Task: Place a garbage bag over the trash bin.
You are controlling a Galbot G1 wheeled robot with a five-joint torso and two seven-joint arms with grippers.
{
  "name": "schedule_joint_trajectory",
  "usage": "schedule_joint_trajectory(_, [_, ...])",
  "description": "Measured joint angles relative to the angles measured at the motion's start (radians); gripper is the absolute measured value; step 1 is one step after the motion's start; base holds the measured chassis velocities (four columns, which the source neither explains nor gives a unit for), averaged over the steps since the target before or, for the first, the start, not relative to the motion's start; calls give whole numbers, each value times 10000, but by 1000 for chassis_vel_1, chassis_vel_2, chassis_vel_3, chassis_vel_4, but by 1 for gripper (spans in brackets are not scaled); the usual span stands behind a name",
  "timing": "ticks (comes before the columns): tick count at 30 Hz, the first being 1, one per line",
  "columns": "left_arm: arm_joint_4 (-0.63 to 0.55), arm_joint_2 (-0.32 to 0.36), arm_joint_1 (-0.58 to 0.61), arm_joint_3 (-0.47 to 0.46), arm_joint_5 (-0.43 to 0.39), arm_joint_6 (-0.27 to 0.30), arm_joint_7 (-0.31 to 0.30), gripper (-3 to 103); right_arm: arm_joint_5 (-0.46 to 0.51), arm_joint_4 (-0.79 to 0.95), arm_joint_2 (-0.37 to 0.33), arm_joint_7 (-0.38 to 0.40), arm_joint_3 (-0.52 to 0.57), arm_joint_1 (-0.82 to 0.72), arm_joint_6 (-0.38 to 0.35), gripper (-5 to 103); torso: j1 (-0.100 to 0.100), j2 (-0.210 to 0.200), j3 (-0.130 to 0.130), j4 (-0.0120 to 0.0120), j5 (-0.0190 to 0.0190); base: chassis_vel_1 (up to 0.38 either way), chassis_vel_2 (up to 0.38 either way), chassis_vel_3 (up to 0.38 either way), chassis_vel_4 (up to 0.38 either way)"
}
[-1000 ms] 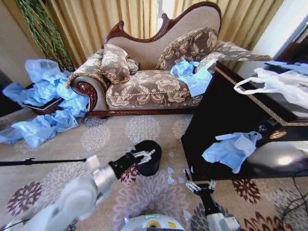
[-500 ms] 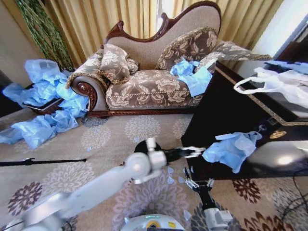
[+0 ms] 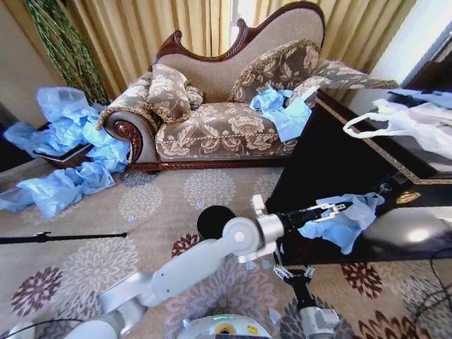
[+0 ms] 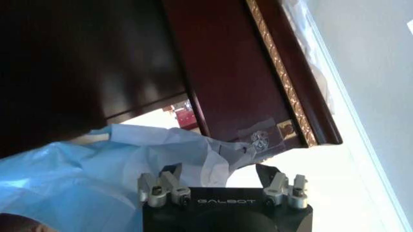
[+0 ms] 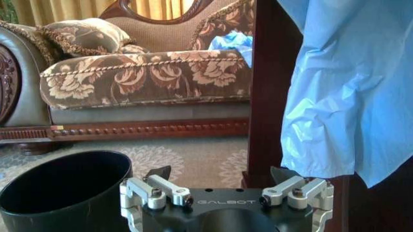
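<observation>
Left gripper [image 3: 329,209] reaching over bag [image 3: 339,220] hanging from cabinet [image 3: 318,169], fingers wide. Right gripper [image 3: 292,271] idling below cabinet, beside bin [image 3: 212,220], wide.

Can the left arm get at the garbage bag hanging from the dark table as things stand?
Probably yes: the left gripper, jaws open, is already at the garbage bag on the table's side, nothing between them.

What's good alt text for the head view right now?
The left gripper reaches across to a light blue garbage bag hanging from the side of a dark table, fingers open over it. A black trash bin stands on the patterned carpet behind the arm; the right gripper waits low beside the table.
</observation>
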Motion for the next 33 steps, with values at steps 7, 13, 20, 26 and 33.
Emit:
schedule_joint_trajectory(7, [579, -897, 124, 69, 248, -53, -110, 69, 100, -138, -21, 88, 3, 24, 88, 100, 0, 0, 0, -1, 0, 0, 0, 0, 0])
schedule_joint_trajectory(13, [823, -1192, 271, 118, 439, -123, -153, 49, 175, -156, -40, 111, 2, 15, 95, 100, 0, 0, 0, -2, 0, 0, 0, 0, 0])
schedule_joint_trajectory(20, [1096, -1434, 363, 147, 641, -228, -180, 22, 244, -108, -64, 180, 19, 15, 75, 100, 0, 1, 0, -2, 0, 0, 0, 0, 0])
schedule_joint_trajectory(26, [1080, -1388, 397, 134, 639, -267, -191, 2, 257, -104, -46, 214, 31, 15, 71, 100, 0, 2, 0, -1, -1, 0, 0, 0, 0])
schedule_joint_trajectory(33, [1027, -1248, 488, 82, 625, -327, -302, 0, 261, -58, -26, 236, 32, -14, 68, 100, 0, 2, 0, -2, -1, 0, 0, 0, 0])
